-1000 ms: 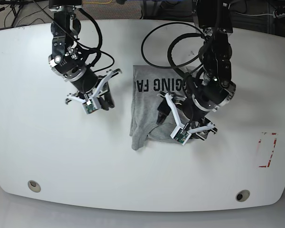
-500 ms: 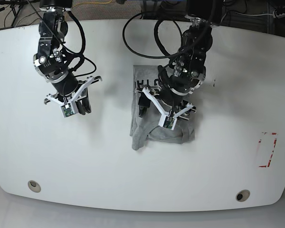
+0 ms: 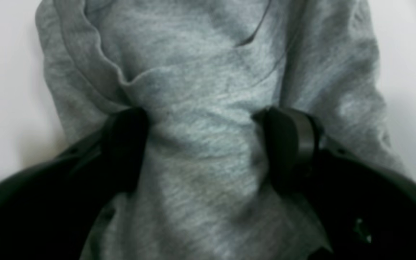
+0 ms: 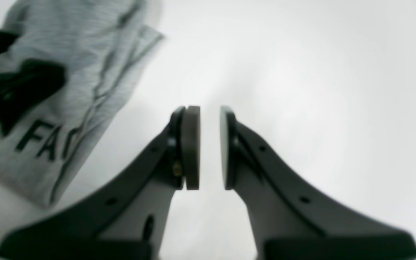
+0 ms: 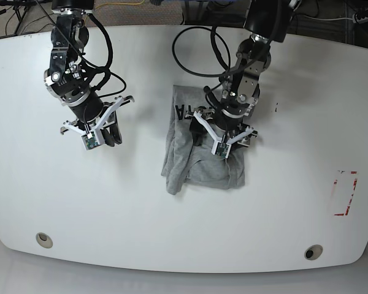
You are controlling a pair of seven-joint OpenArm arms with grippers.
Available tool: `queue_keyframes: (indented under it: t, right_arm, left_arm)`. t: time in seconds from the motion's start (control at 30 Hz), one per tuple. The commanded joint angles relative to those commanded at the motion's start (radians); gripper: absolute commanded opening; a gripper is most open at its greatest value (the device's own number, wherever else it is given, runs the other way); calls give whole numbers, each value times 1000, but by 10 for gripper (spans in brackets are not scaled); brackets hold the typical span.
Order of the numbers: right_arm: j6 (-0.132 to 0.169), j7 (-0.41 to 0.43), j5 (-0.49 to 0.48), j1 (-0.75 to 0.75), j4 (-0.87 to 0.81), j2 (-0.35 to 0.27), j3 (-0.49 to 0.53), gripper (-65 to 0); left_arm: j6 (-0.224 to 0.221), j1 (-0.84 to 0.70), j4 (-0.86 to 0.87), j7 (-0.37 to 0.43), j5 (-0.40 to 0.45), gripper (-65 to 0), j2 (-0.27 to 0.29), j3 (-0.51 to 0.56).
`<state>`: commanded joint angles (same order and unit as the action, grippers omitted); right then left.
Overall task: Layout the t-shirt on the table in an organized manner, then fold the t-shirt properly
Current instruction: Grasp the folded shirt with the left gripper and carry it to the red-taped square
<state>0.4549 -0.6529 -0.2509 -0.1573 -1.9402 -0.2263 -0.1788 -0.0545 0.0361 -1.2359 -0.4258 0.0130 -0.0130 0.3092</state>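
The grey T-shirt [image 5: 208, 165] lies bunched on the white table [image 5: 172, 239]. Over the shirt, the left gripper [image 3: 204, 144] has its fingers spread wide and pressed into the cloth; whether it grips any, I cannot tell. Beside the shirt, the right gripper [image 4: 209, 148] is slightly open, holding nothing.

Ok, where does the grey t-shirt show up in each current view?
Left wrist: the heather-grey cotton t-shirt fills the centre, between dark fingers.
Right wrist: left side, upper corner downward.
Base: middle, under the left arm.
Shared landmark: the white tabletop beside it.
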Motion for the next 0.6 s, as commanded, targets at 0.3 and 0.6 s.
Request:
queue_keyframes:
  t: [0.3,0.6]
  right_arm:
    - [0,0,0,0,2,0,2,-563]
    - [0,-2,0,-2,2,0,3,-563]
  left_arm:
    - [51,-11,-68,-5,-2,-169,-172,-49]
    - [216,-37,-110,-5,2,-171,-328,-276]
